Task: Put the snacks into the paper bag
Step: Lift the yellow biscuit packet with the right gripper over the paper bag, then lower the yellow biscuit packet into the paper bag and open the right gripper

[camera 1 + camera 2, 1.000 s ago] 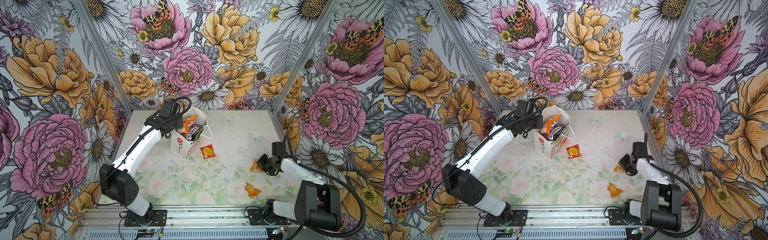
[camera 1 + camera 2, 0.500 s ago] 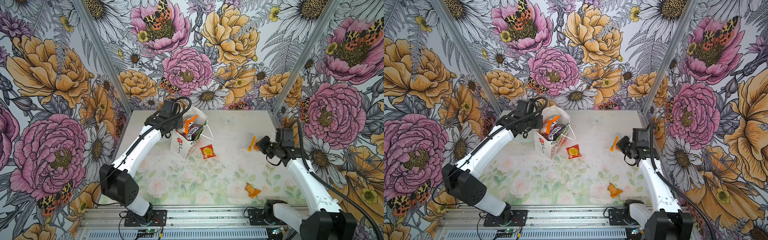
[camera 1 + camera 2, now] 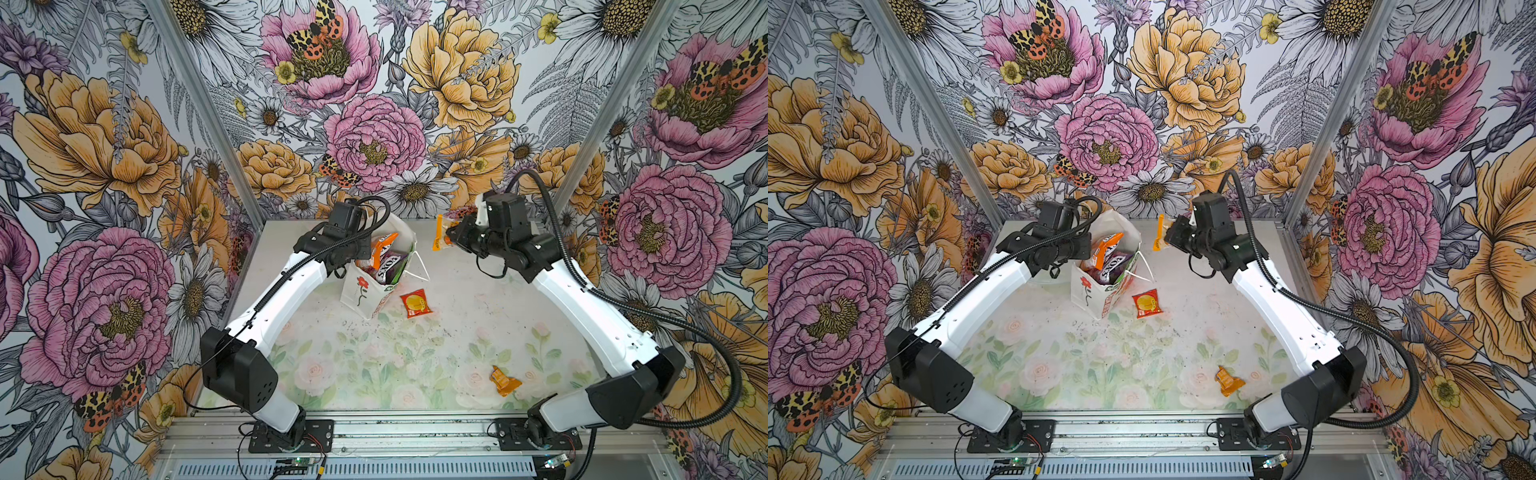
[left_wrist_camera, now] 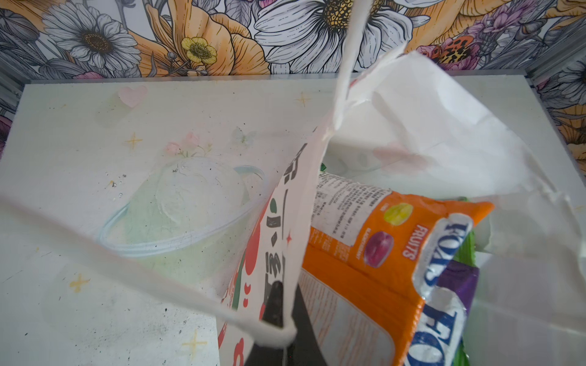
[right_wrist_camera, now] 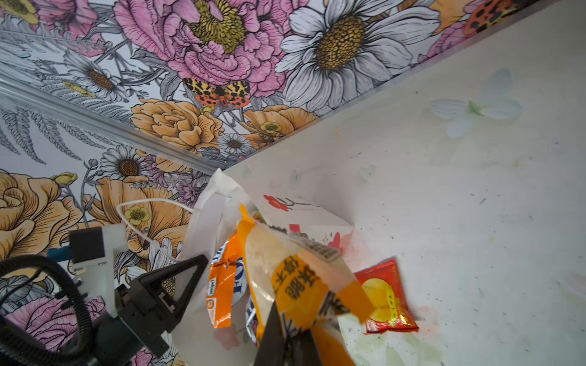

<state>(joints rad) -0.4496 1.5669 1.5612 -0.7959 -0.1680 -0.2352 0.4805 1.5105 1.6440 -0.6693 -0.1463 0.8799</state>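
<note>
The white paper bag (image 3: 360, 291) (image 3: 1088, 293) stands at the back middle of the table, its mouth open. My left gripper (image 4: 285, 305) (image 3: 360, 251) is shut on the bag's left rim wall. Inside the bag stand an orange FOX'S packet (image 4: 364, 253) (image 3: 382, 248) and a purple one (image 3: 391, 266). My right gripper (image 5: 288, 332) (image 3: 453, 237) is shut on a small orange wrapper (image 5: 295, 279) (image 3: 439, 232) (image 3: 1158, 237), held in the air just right of the bag's mouth. A red sachet (image 3: 417, 303) (image 5: 388, 298) lies beside the bag. Another small orange wrapper (image 3: 503, 380) (image 3: 1227, 380) lies near the front right.
Flowered walls close in the table on three sides, and the bag stands near the back wall (image 3: 374, 145). A white cord handle (image 3: 420, 266) hangs off the bag's right side. The arm bases sit on the metal rail (image 3: 415, 432) at the front.
My right arm has lifted the small orange wrapper off the table at the right and carried it up and back towards the bag. The left arm and bag have not moved.
</note>
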